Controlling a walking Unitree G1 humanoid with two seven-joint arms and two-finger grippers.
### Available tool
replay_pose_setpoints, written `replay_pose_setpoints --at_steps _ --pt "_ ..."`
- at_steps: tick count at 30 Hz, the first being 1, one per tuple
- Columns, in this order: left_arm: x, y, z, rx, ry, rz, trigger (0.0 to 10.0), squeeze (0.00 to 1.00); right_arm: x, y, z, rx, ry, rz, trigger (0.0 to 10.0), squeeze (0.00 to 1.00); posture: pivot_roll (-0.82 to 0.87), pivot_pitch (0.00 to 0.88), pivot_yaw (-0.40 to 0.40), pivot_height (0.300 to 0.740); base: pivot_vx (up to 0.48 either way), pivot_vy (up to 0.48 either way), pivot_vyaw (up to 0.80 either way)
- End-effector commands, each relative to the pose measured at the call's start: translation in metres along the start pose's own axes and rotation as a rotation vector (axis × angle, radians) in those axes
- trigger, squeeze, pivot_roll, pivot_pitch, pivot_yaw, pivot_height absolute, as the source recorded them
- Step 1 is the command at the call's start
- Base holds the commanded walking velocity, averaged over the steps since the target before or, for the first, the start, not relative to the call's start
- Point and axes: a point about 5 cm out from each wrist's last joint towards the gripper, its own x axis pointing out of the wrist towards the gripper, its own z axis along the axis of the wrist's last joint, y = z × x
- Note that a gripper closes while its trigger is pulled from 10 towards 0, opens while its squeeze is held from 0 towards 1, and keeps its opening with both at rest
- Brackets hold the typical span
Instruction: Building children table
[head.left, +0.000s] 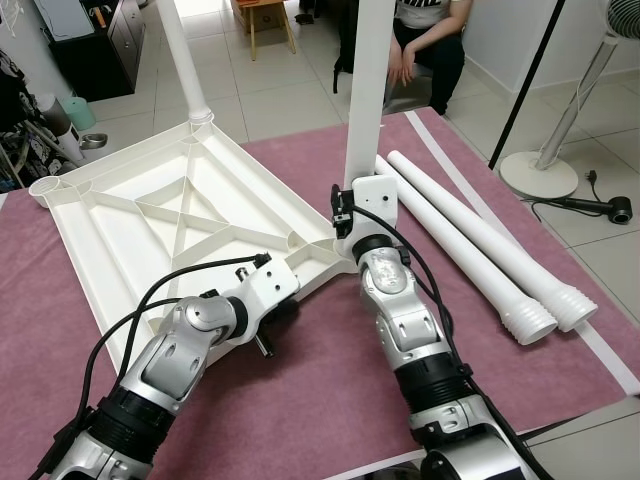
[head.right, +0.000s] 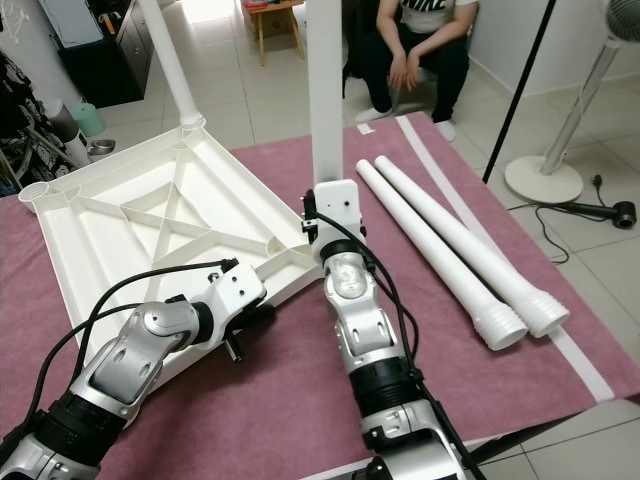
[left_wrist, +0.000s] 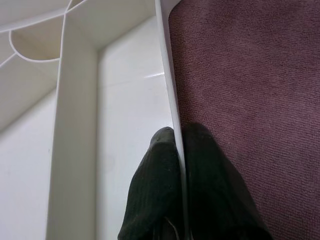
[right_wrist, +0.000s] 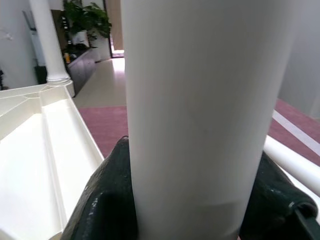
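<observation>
While the upturned white plastic tabletop (head.left: 170, 215) lies ribs-up on the maroon mat (head.left: 330, 390), the left gripper (left_wrist: 181, 165) pinches its near edge wall between both black fingers. At the near right corner, the right gripper (right_wrist: 190, 200) clasps an upright white plastic leg (head.left: 366, 90). Another leg (head.left: 183, 60) stands at the far corner, and two loose legs (head.left: 470, 245) lie on the mat to the right.
</observation>
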Motion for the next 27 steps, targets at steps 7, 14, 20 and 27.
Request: replay_pose_setpoints --at_steps 7,14,20,27 --pt "-0.005 0.003 0.007 0.049 -0.030 0.005 10.0 0.00 -0.003 -0.022 -0.041 -0.035 0.182 -0.073 10.0 1.00 -0.02 0.000 0.143 0.740 0.000 0.000 0.00" --pt "-0.005 0.003 0.007 0.047 -0.031 0.006 10.0 0.00 -0.003 -0.014 -0.020 0.044 0.055 0.117 10.0 0.00 -0.03 0.000 0.144 0.740 0.000 0.000 0.00" --pt "-0.005 0.003 0.008 0.046 -0.034 0.004 10.0 0.00 -0.013 -0.014 -0.009 0.065 -0.013 0.363 10.0 0.00 -0.03 0.000 0.145 0.740 0.000 0.000 0.00" --pt "-0.006 0.002 0.008 0.045 -0.036 0.000 10.0 0.00 -0.018 -0.025 -0.008 0.036 -0.029 0.500 10.0 0.00 -0.03 0.000 0.147 0.740 0.000 0.000 0.00"
